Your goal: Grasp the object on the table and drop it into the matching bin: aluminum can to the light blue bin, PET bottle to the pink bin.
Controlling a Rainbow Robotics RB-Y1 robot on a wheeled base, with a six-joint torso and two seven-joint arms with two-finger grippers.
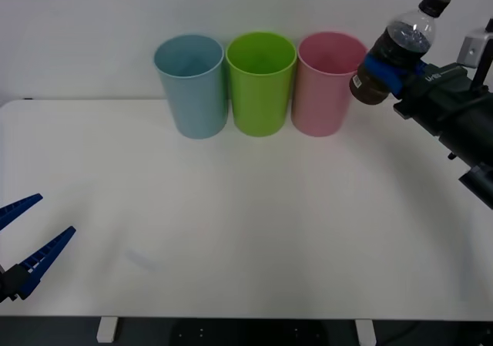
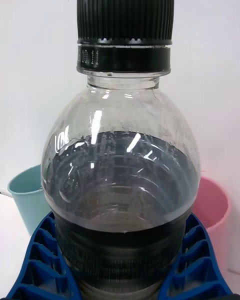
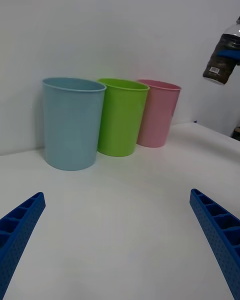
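The right end effector [image 1: 383, 75] held the bottle [image 1: 400, 49] clamped around its lower body, blue fingers [image 2: 37, 260] pressed against both sides of the dark label band, lifted well clear of the bench [image 1: 246, 207]. The bottle's long axis was tilted, black cap [image 1: 436, 2] up and away from the bins, base down toward them. The pink bin [image 1: 327, 84] stood just beside the bottle's base, on its left and lower, so the carry seemed nearly done: the remaining move called for a short shift leftward until the bottle hung over the pink rim before letting go. The green bin [image 1: 260, 82] touched the pink one, with the light blue bin [image 1: 191, 84] beyond it, so overshooting risked the wrong tub. The left end effector [image 1: 31, 246] hovered above the bench's near left edge, spread wide and empty, well apart from the bins.
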